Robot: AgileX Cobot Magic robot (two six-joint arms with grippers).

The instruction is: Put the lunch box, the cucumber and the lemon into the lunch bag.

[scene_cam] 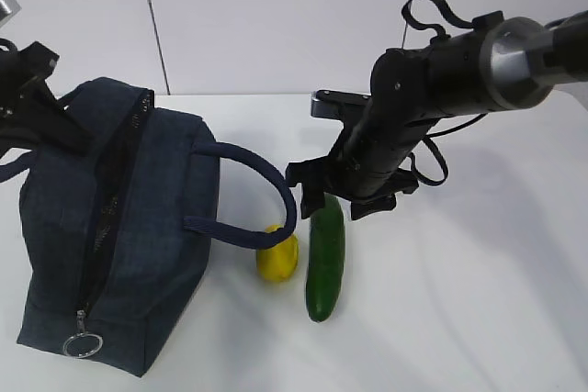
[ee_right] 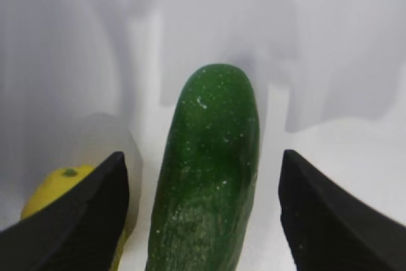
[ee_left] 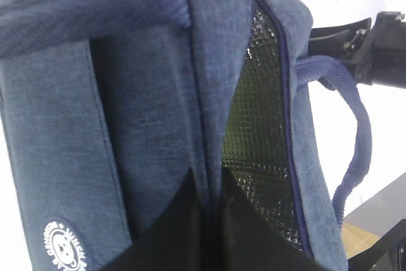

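Two items left on white counter (scene_cam: 478, 300): dark green cucumber (scene_cam: 325, 262), yellow lemon (scene_cam: 277, 258) beside it. Right hand (scene_cam: 342, 196) released, straddling cucumber; next: clench, lift. Left hand clenched on navy fabric lunch bag (scene_cam: 110, 227) opening.

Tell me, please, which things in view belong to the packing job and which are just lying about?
Belonging to the job:
lunch bag
cucumber
lemon

Just lying about:
nothing that shows; only the bare white table. The lunch box is not in view.

Spread fingers (ee_right: 76, 214) flank cucumber (ee_right: 206, 176) (lemon (ee_right: 54, 188) beside it).
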